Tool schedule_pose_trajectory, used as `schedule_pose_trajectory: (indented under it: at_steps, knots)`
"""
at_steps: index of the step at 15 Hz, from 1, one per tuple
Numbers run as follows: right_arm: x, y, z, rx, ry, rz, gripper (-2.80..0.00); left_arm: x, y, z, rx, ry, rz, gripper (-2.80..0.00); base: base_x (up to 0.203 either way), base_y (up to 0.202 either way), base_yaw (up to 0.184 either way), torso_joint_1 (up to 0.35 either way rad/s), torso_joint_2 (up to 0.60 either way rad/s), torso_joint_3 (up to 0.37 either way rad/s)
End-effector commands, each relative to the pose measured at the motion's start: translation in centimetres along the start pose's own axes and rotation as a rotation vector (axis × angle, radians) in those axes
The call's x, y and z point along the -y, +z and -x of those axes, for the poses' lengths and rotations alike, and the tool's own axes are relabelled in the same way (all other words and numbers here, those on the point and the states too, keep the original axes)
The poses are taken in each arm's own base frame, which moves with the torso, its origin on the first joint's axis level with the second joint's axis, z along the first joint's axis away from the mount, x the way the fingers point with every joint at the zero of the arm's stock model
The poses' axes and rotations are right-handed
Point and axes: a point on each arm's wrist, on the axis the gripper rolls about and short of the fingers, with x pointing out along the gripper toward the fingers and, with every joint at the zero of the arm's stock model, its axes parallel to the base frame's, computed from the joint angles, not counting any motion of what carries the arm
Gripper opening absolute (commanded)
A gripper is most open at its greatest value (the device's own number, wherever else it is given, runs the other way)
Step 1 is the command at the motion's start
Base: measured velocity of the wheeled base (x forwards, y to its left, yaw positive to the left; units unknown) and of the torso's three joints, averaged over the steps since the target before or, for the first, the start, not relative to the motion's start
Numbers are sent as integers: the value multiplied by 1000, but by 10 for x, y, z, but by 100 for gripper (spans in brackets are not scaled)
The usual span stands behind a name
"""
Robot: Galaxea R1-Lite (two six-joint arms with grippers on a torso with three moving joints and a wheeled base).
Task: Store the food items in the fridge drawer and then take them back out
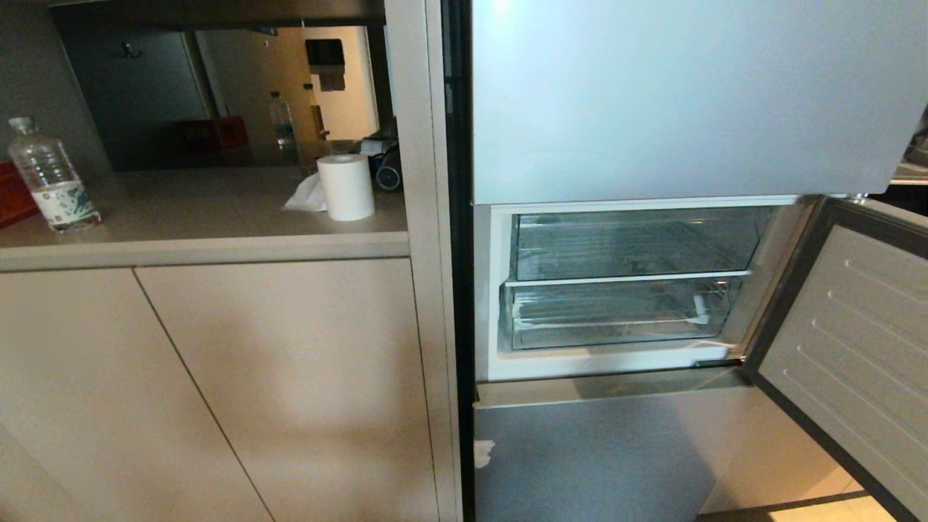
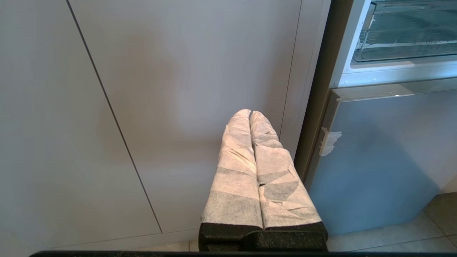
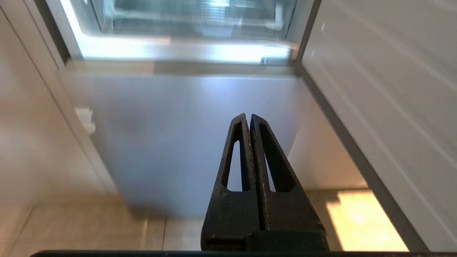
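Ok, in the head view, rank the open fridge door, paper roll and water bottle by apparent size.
1. Open fridge door, by far the largest, though nearest the camera and partly cut off.
2. Water bottle and paper roll look alike; I won't rank them.

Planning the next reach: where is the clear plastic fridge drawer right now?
In the head view, the clear plastic fridge drawer sits pushed in, right of centre, the lower of two drawers, under the upper clear drawer and left of the open fridge door.
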Motion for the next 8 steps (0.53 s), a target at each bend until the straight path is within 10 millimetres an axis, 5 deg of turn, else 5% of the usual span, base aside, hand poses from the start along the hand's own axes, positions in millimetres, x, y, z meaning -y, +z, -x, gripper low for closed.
schedule_pose_trajectory:
  at_steps: [1,8]
  knots:
    - [0,-4,5,64,-12,-21,-280,0,0,0,-1,0,0,-280,0,0,0,0,0,0]
    - [0,-4,5,61,-15,-26,-280,0,0,0,-3,-1,0,-280,0,0,0,0,0,0]
